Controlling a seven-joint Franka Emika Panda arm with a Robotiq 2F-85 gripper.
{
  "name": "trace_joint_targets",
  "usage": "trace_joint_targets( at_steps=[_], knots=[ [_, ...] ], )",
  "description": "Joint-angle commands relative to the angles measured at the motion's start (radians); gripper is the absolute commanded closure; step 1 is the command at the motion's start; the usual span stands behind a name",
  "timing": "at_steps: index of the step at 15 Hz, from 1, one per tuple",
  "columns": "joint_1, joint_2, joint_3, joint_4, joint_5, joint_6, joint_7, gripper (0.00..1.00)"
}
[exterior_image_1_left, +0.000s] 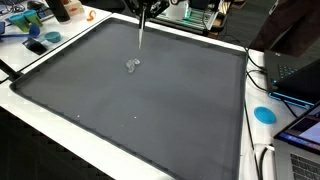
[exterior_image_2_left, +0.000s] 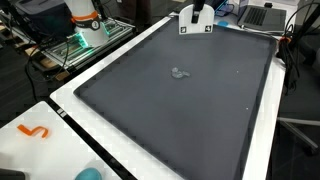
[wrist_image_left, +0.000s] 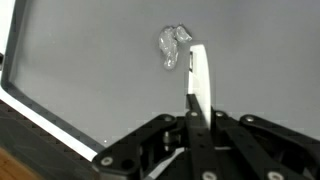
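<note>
My gripper (wrist_image_left: 192, 112) is shut on a thin, broad white plate that points away from the jaws. Just off the plate's far end lies a small crumpled piece of clear plastic (wrist_image_left: 172, 46) on the dark grey mat (wrist_image_left: 90, 60). Whether plate and plastic touch I cannot tell. In an exterior view the gripper (exterior_image_1_left: 145, 9) hangs over the mat's far edge, with the plate (exterior_image_1_left: 140, 36) pointing down above the clear plastic (exterior_image_1_left: 133, 65). The same clear plastic (exterior_image_2_left: 180, 73) lies alone near the middle of the mat (exterior_image_2_left: 190, 120).
A white table rim (exterior_image_1_left: 60, 110) frames the mat. Laptops (exterior_image_1_left: 295, 75) and a blue round lid (exterior_image_1_left: 264, 114) sit beside the mat, with clutter (exterior_image_1_left: 30, 20) at a far corner. An orange squiggle (exterior_image_2_left: 35, 131) lies on a separate white table. The flat white thing in my gripper has markers on its broad side.
</note>
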Motion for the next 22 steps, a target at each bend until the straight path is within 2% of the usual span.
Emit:
trace_joint_targets(
  at_steps=[1,4,9,22],
  knots=[
    [0.037,0.052,0.003,0.075,-0.089,-0.076,0.156,0.99],
    [0.055,0.095,0.001,0.118,-0.114,-0.083,0.241,0.99],
    [0.071,0.177,-0.017,0.180,-0.157,-0.081,0.298,0.99],
    [0.101,0.346,-0.079,0.300,-0.183,-0.055,0.329,0.99]
  ],
)
